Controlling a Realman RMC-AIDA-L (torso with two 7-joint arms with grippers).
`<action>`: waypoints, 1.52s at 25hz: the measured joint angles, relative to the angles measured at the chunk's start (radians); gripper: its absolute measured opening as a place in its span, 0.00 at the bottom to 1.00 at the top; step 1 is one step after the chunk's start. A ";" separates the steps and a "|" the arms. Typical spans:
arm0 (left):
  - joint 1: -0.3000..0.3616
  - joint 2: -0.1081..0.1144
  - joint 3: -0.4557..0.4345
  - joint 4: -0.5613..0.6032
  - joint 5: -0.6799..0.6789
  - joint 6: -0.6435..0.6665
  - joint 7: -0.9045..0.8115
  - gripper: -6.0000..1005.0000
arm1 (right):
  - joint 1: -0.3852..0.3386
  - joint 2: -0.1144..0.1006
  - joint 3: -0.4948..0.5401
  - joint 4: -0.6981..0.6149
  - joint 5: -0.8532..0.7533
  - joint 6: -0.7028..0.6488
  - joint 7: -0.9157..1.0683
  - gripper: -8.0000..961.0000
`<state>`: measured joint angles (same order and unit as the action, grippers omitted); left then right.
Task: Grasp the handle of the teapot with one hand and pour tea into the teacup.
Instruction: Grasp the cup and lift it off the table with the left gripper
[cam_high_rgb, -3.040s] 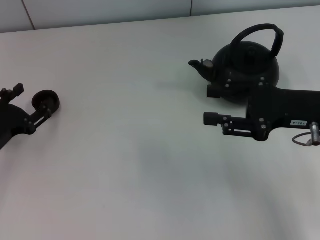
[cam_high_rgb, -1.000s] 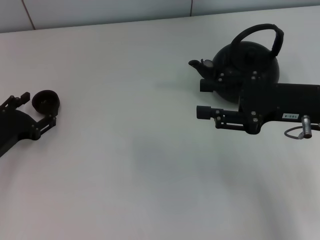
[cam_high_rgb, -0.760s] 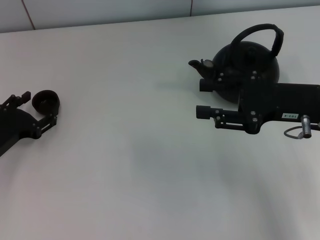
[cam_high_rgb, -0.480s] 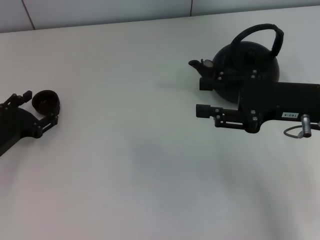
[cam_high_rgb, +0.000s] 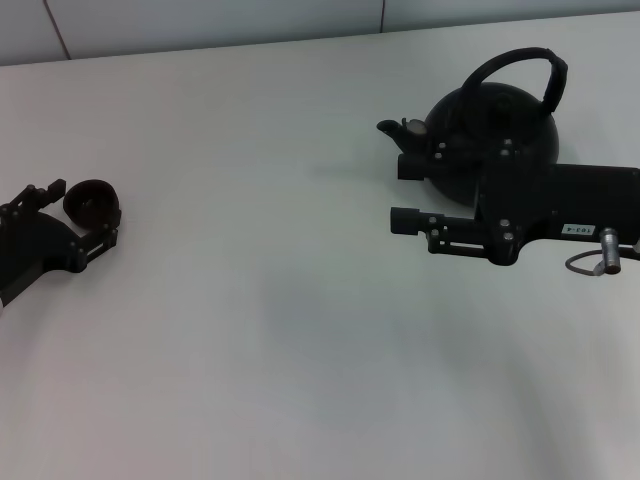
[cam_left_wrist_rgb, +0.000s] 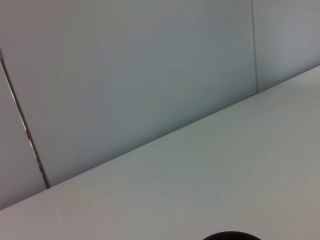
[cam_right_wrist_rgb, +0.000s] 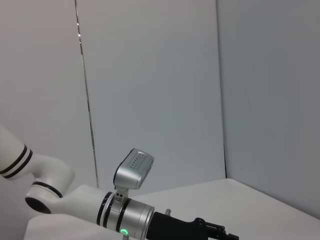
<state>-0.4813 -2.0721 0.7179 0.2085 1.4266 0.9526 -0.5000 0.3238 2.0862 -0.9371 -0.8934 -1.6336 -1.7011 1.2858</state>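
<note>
Judging teapot (cam_high_rgb: 490, 125) on counter (cam_high_rgb: 300, 330) heavy, rigid, best taken at handle (cam_high_rgb: 520, 65) crown; right gripper (cam_high_rgb: 400, 192) beside spout, fingers apart; left gripper (cam_high_rgb: 85, 215) far off, fingers apart around teacup (cam_high_rgb: 92, 203).

A plain white worktop (cam_high_rgb: 300, 330) fills the head view, matte and evenly lit. Along its far edge stands a pale grey panelled wall (cam_high_rgb: 200, 20) (two thin vertical seams divide it). The same wall (cam_left_wrist_rgb: 125, 75) rises behind the worktop (cam_left_wrist_rgb: 210, 180) in the left wrist view.
</note>
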 joint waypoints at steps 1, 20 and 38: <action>-0.001 0.000 0.000 0.000 0.000 -0.001 0.000 0.71 | 0.000 0.000 0.001 0.002 0.000 0.000 -0.003 0.60; -0.016 -0.002 0.049 -0.006 -0.006 -0.044 -0.002 0.69 | 0.004 -0.002 0.003 0.002 0.000 0.000 -0.005 0.60; -0.037 -0.002 0.051 -0.002 -0.001 0.031 -0.009 0.70 | 0.006 0.000 0.000 0.002 0.000 0.015 -0.005 0.60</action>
<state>-0.5183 -2.0744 0.7688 0.2067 1.4252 0.9838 -0.5093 0.3298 2.0858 -0.9372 -0.8912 -1.6336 -1.6859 1.2808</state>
